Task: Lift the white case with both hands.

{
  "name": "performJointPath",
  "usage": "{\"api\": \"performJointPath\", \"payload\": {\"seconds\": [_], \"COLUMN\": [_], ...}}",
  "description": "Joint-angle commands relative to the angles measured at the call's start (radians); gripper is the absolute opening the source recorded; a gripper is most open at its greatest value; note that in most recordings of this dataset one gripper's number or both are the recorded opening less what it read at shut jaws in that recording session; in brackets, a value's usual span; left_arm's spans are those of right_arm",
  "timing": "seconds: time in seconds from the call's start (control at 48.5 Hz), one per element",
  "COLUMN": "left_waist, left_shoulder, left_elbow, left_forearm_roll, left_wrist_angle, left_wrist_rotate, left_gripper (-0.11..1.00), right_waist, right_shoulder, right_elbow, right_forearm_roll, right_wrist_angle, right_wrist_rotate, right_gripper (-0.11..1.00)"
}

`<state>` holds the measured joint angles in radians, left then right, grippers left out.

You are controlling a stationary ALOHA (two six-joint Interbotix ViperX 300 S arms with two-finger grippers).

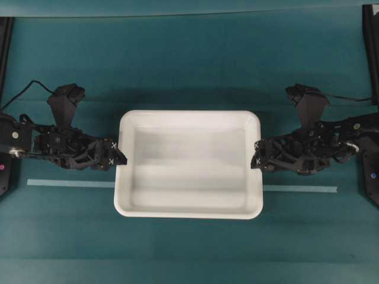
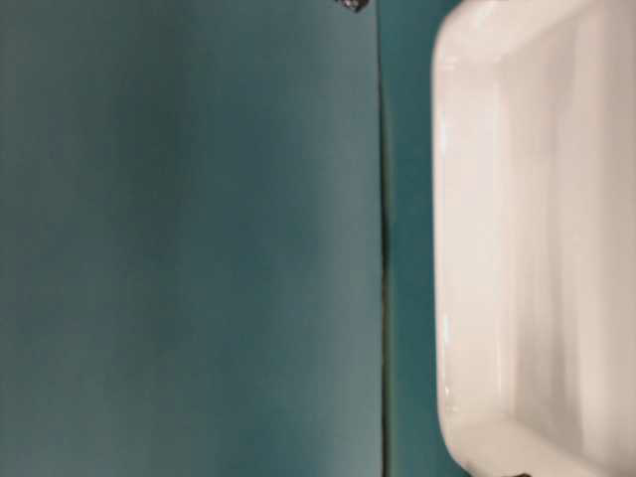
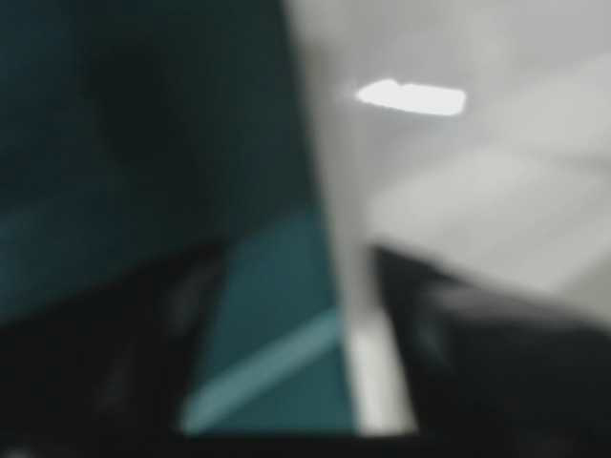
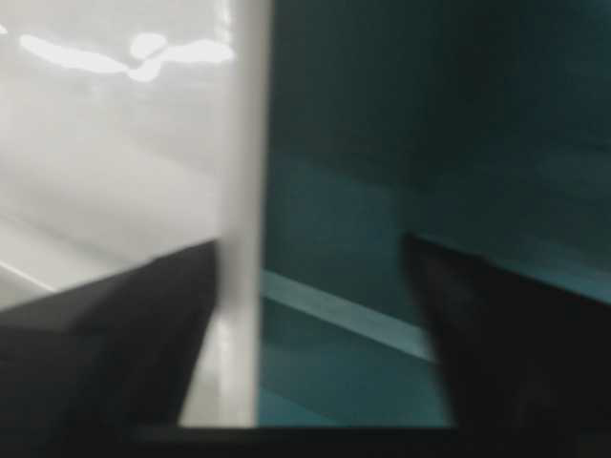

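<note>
Because the white case (image 1: 188,164) lying flat mid-table looks like thin, glossy, rigid plastic (probably light, likely slippery), its raised rim on the two short sides is the sensible hold. Both wrist views show jaws standing apart, straddling that rim: the left gripper (image 1: 120,157) at one end, the right gripper (image 1: 256,157) opposite, neither clamped.

- A teal desk (image 1: 189,65) spreads under and beyond both sets of jaws.
- A pale tape strip (image 1: 71,183) lies across the desk just in front of the jaws (its middle stretch is hidden).
</note>
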<state>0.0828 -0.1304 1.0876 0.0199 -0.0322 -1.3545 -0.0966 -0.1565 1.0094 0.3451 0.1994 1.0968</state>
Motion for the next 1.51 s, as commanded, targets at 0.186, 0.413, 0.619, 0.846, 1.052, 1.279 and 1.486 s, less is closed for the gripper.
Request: {"api": "performJointPath", "payload": {"seconds": [0.186,0.413,0.619,0.846,1.052,1.279,1.486], "left_waist": [0.002,0.003,0.005,0.008,0.008,0.008,0.008], "left_shoulder": [0.006,-0.060,-0.221,-0.385,-0.531,-0.640,-0.692], "left_elbow": [0.006,0.005,0.012,0.003,0.008,-0.009,-0.054], "left_forearm_roll": [0.006,0.006,0.008,0.006,0.006,0.008,0.008], "left_wrist_angle": [0.006,0.011,0.046,0.077,0.077,0.077,0.077], "left_wrist_rotate": [0.003,0.005,0.003,0.003,0.014,0.133,0.307], "left_gripper": [0.92,0.91,0.91,0.91,0.91,0.91,0.91], "right_waist": [0.003,-0.012,-0.020,-0.020,-0.023,-0.025,-0.025], "right_shoulder": [-0.015,-0.055,-0.127,-0.225,-0.319,-0.428,-0.540], "right_elbow": [-0.008,-0.005,-0.009,-0.032,-0.060,-0.061,-0.054], "right_forearm_roll": [0.002,0.002,0.000,0.000,-0.002,-0.023,-0.144], "right_wrist_angle": [-0.017,0.002,0.028,0.032,0.051,0.031,-0.006], "right_wrist_rotate": [0.000,0.000,-0.003,0.003,0.000,-0.014,-0.080], "right_gripper": [0.88,0.88,0.88,0.88,0.88,0.87,0.87]}}
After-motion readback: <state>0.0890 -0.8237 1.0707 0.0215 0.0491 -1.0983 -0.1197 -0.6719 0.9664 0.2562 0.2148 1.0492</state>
